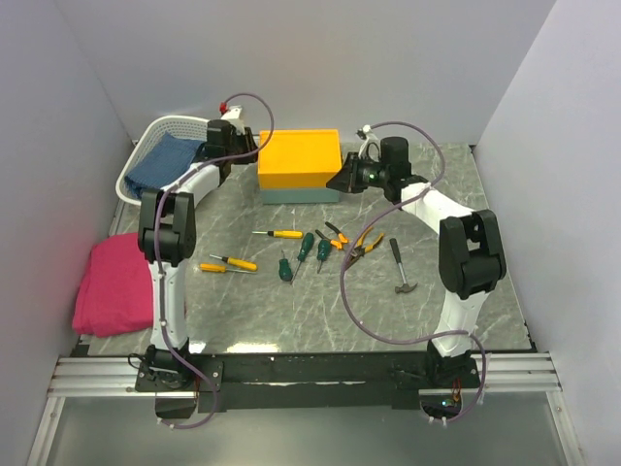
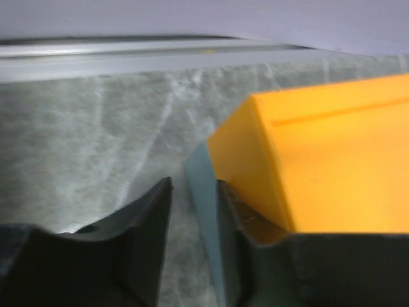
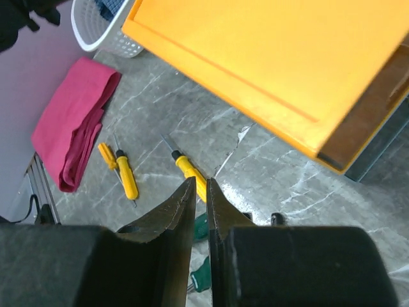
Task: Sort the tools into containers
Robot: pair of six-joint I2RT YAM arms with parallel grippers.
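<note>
The tools lie loose mid-table: yellow-handled screwdrivers (image 1: pixel 278 234) (image 3: pixel 126 176), green-handled screwdrivers (image 1: pixel 306 245), orange-handled pliers (image 1: pixel 367 245) and a black-handled hammer (image 1: pixel 402 267). Behind them stands the box (image 1: pixel 299 155) (image 3: pixel 268 57) with its yellow-orange top on a blue-grey base. The white basket (image 1: pixel 146 146) sits at the back left. My left gripper (image 1: pixel 247 146) (image 2: pixel 193 188) is at the box's left end, jaws apart, its right finger against the lid corner (image 2: pixel 243 160). My right gripper (image 1: pixel 344 180) (image 3: pixel 200 182) hovers by the box's right end, jaws a thin slit apart, holding nothing.
A blue cloth (image 1: pixel 165 160) fills the basket. A folded pink cloth (image 1: pixel 114 282) (image 3: pixel 70 128) lies at the table's left edge. White walls close in the back and both sides. Cables loop above each arm.
</note>
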